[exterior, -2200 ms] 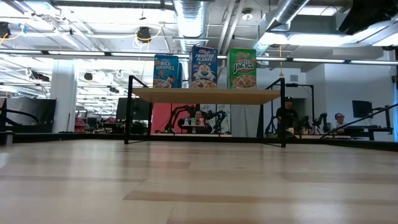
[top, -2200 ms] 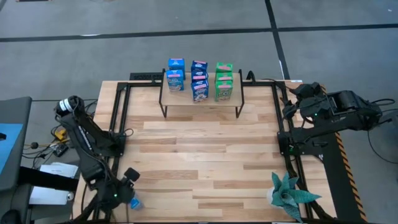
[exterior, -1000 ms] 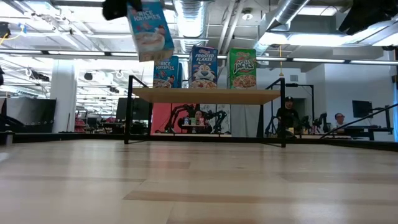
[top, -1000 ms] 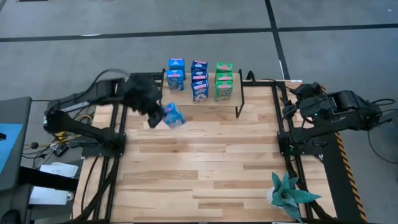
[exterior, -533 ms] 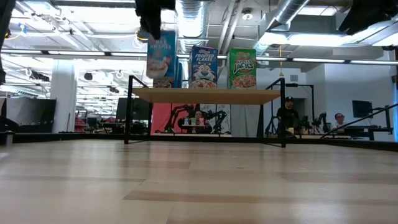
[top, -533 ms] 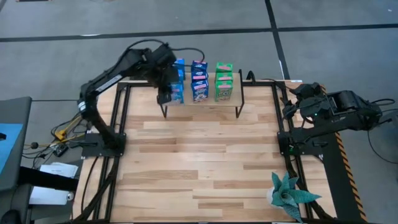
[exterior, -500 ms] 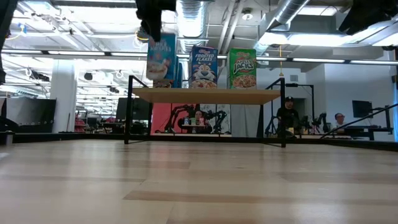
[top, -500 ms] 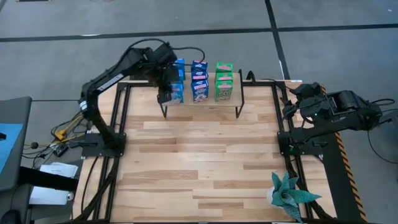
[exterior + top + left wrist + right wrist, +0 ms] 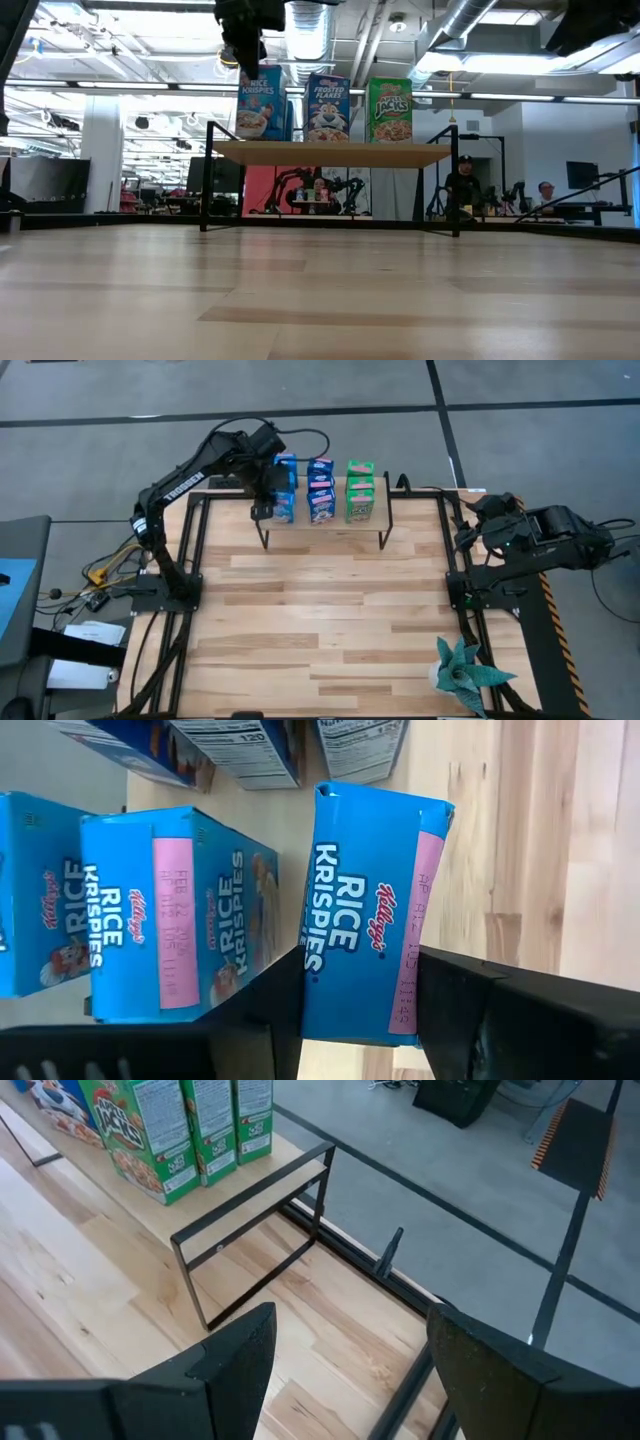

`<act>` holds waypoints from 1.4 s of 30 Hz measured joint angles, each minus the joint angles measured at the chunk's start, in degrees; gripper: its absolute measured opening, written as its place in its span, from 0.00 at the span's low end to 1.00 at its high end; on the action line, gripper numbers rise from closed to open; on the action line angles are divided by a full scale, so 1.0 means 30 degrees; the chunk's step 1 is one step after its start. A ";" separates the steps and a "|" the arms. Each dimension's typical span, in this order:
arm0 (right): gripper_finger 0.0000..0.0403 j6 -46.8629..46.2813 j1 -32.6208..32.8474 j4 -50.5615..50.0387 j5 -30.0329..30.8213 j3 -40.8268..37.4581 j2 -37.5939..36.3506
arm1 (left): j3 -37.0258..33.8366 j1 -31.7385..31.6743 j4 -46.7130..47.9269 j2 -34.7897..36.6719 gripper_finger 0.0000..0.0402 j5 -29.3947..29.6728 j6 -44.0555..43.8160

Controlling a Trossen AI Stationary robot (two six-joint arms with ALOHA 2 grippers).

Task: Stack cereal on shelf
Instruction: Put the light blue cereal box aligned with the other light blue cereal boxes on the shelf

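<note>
1. Cereal boxes stand on the shelf (image 9: 330,523) at the 12 o'clock side of the table (image 9: 320,620), in three columns: blue Rice Krispies boxes (image 9: 285,465), blue Frosted Flakes boxes (image 9: 321,488) and green Apple Jacks boxes (image 9: 360,490).
2. The left gripper (image 9: 268,495) is above the 9 o'clock end of the shelf and holds one Rice Krispies box (image 9: 365,915) between its two fingers (image 9: 455,990), which press on the broad faces of the box.
3. In the low view this held box (image 9: 260,102) is upright, with its bottom edge at the shelf board; it is not possible to tell if it already touches the board.
4. In the left wrist view the held box is just beside another Rice Krispies box (image 9: 175,915), at the front of the same column.
5. The right gripper (image 9: 345,1345) waits at the 3 o'clock edge of the table, well apart from the shelf, with its fingers spread wide and nothing between them.
6. A teal spiky plant (image 9: 465,672) stands near the 5 o'clock corner of the table.
</note>
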State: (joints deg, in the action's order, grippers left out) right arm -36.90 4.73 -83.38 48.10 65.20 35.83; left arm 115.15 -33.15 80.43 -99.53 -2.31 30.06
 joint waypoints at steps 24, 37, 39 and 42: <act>0.71 0.0392 0.0000 -0.0631 0.0007 -0.0002 0.0002 | -0.0006 -0.0831 -0.0142 0.0007 0.34 -0.1397 -0.0642; 0.71 0.0441 0.0000 -0.0617 0.0000 -0.0003 0.0003 | -0.0029 -0.0918 -0.0123 -0.0291 0.34 -0.1225 -0.0695; 0.71 0.0441 0.0000 -0.0617 0.0000 0.0000 0.0000 | -0.0029 -0.0947 -0.0113 -0.0291 0.34 -0.1165 -0.0790; 0.71 0.0441 0.0000 -0.0617 0.0000 -0.0001 -0.0001 | -0.0029 -0.1078 -0.0029 -0.0291 0.34 -0.1281 -0.0800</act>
State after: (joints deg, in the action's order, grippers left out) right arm -35.57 4.73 -85.23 48.10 65.20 35.82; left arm 115.07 -36.38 80.34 -100.40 -6.15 27.66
